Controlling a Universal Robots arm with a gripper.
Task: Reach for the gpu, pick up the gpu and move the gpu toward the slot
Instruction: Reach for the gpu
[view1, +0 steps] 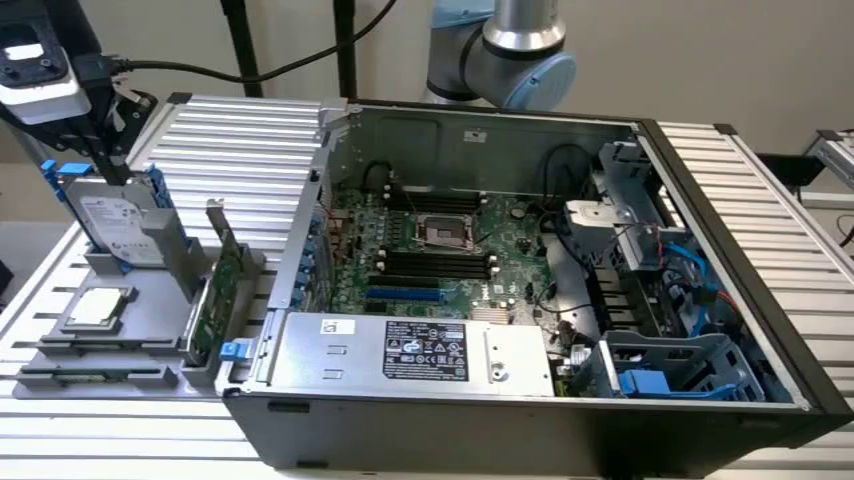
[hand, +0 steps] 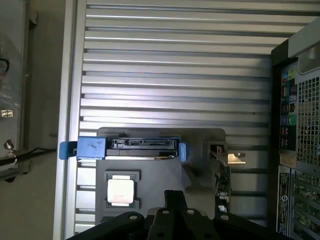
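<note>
The gpu (view1: 214, 292) is a thin green card standing on edge in a grey holder (view1: 147, 300) at the exterior view's left, its silver bracket (view1: 218, 228) at the far end. In the wrist view the gpu (hand: 223, 177) shows edge-on beside the hard drive. My gripper (view1: 118, 176) hangs over the silver hard drive with blue rails (view1: 118, 225), off to the side of the gpu and apart from it. Its fingers look shut with nothing between them (hand: 175, 196). A blue slot (view1: 404, 296) lies on the motherboard inside the open computer case (view1: 747, 300).
The hard drive (hand: 145, 146) stands upright in the holder, and a square silver processor chip (view1: 96, 308) (hand: 121, 190) lies flat in front of it. The case wall (view1: 304, 250) rises right beside the gpu. A power supply (view1: 414, 350) fills the case's near side. Ribbed aluminium table (hand: 175, 75) lies around.
</note>
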